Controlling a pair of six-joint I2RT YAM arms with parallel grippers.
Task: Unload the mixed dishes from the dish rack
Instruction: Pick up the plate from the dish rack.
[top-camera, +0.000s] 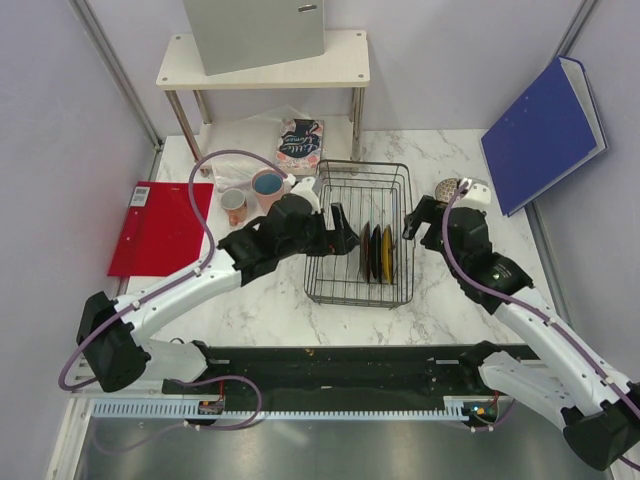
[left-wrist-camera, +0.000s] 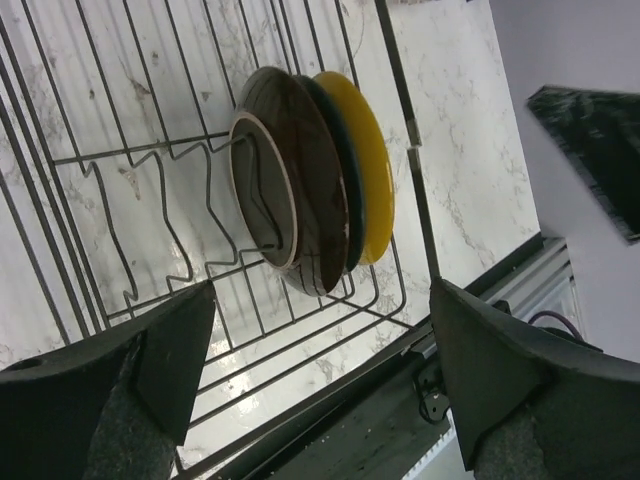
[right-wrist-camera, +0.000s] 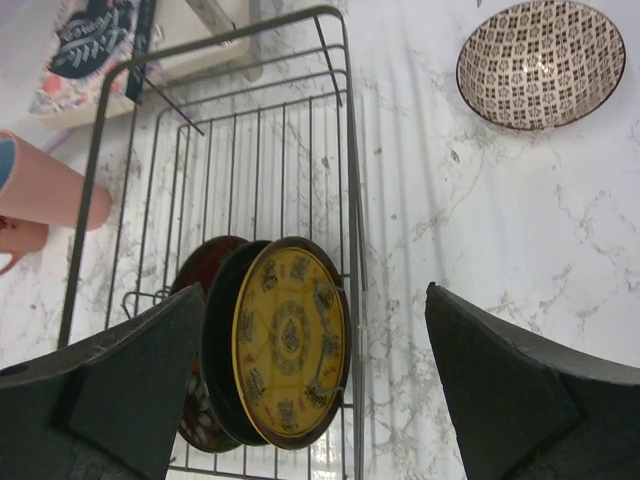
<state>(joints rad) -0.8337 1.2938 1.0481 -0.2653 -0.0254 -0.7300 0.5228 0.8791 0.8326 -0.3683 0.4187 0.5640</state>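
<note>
The rack (top-camera: 360, 180) sits mid-worktop (top-camera: 270, 310), and only the plates (top-camera: 376, 252) are in it, standing on edge close together in its near right part. The outermost one on the right has a yellow patterned face (right-wrist-camera: 290, 345); behind it is a dark blue-green one, then a red floral one (right-wrist-camera: 200, 270).

The left gripper (top-camera: 340, 238) hangs over the left part of the rack, just left of the plates, jaws spread wide and holding nothing. The right gripper (top-camera: 412, 222) is at the rack's right rim, also spread wide and holding nothing, facing the yellow plate.

The cup (top-camera: 268, 186) and mug (top-camera: 234, 205) stand on the worktop beside the rack's far left corner. The bowl (right-wrist-camera: 541, 62) rests mouth up on the worktop to the right of the rack.
</note>
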